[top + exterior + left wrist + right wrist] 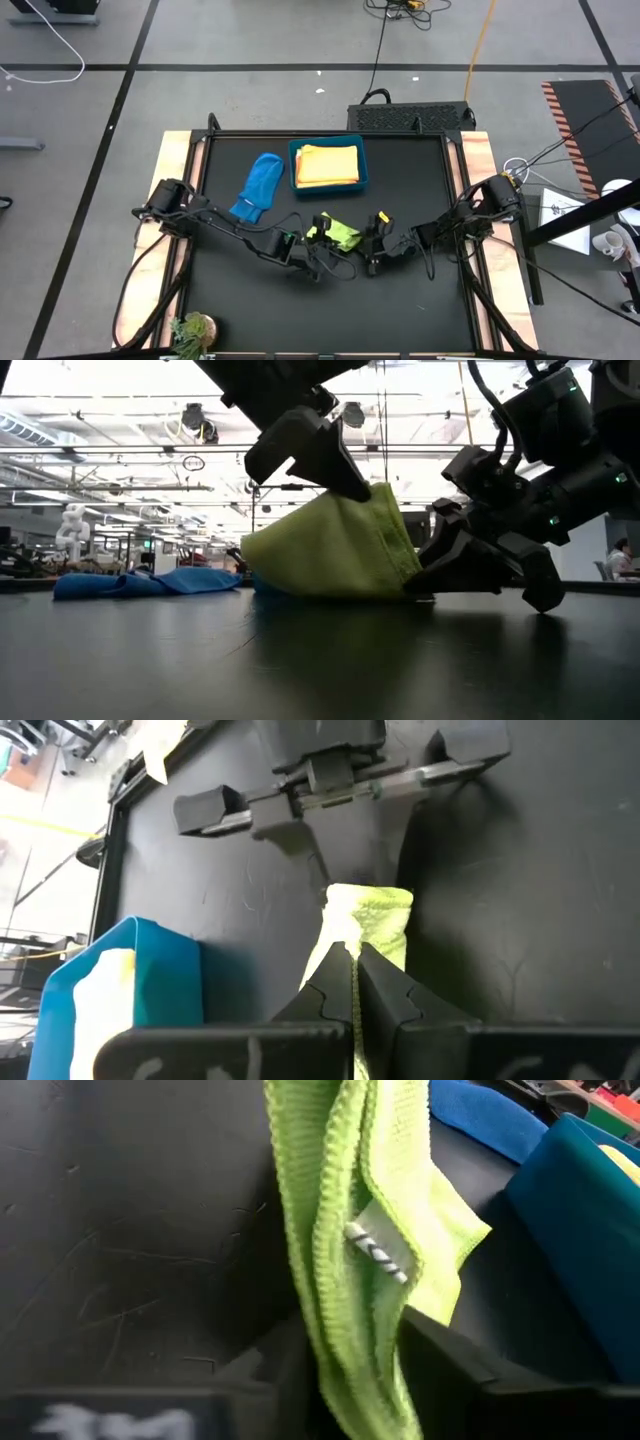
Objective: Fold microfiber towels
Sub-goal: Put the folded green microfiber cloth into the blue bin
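fingers of my left gripper (355, 982) are pinched tight on the lime green towel (342, 235), lifting its edge off the bench (400, 300) at mid-table. right gripper (378, 243) sits just right of it, fingers straddling the hanging cloth, still parted. blue towel (258, 186) lies far left beside the teal bin (296, 168).

Two loose towels (340, 234); one bin (327, 184); two arms (225, 226).
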Available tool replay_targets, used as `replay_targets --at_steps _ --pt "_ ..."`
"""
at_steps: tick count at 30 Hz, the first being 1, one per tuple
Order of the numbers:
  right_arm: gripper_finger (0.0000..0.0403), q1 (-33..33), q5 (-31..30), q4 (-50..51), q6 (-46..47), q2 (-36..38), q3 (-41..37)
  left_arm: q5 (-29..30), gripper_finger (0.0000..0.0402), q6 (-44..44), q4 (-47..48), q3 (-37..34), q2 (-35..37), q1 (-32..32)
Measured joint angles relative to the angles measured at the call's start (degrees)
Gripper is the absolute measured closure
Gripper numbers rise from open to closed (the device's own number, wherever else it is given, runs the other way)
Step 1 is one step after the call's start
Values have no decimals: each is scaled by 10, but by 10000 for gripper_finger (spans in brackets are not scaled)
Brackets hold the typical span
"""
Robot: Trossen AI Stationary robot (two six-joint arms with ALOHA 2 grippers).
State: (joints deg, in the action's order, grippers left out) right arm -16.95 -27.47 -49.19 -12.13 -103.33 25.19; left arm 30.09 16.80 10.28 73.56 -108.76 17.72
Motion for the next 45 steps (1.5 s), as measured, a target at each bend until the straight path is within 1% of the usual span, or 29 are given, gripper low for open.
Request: replay_targets --at_steps 4,5,6,9,12,16,20,24,27,29,33,35,38,42,45 --pt "364 0 2 2 7 0 0 0 401 -5 6 0 10 0" --pt "383 0 3 2 8 3 0 0 401 -5 7 0 13 0" --pt "392 -1 3 7 6 8 0 3 401 -4 8 0 15 0" --pt "396 -3 3 22 -4 37 -2 18 401 -4 22 0 23 0" --pt "400 -4 1 56 -29 99 2 46 401 -2 40 0 42 0" --pt "401 11 -9 142 -68 192 30 77 401 5 57 0 67 -5" --pt "402 45 -25 242 -112 261 72 117 401 22 67 0 103 -14" --pt "402 91 -25 312 -152 306 116 124 401 44 59 -19 144 -36" --pt "402 130 -19 333 -182 320 140 129 401 52 46 -41 178 -64" --pt "402 159 5 341 -198 324 155 130 401 66 17 -68 198 -87" --pt "402 223 27 344 -223 324 175 92 401 117 -91 -131 238 -147" --pt "402 254 34 345 -233 325 181 54 401 139 -152 -162 250 -182" --pt "403 303 70 342 -237 324 185 -11 401 158 -222 -199 256 -240" --pt "403 358 111 336 -237 312 185 -103 402 156 -269 -227 254 -315" --pt "403 391 135 321 -240 289 185 -152 402 156 -297 -240 247 -357"
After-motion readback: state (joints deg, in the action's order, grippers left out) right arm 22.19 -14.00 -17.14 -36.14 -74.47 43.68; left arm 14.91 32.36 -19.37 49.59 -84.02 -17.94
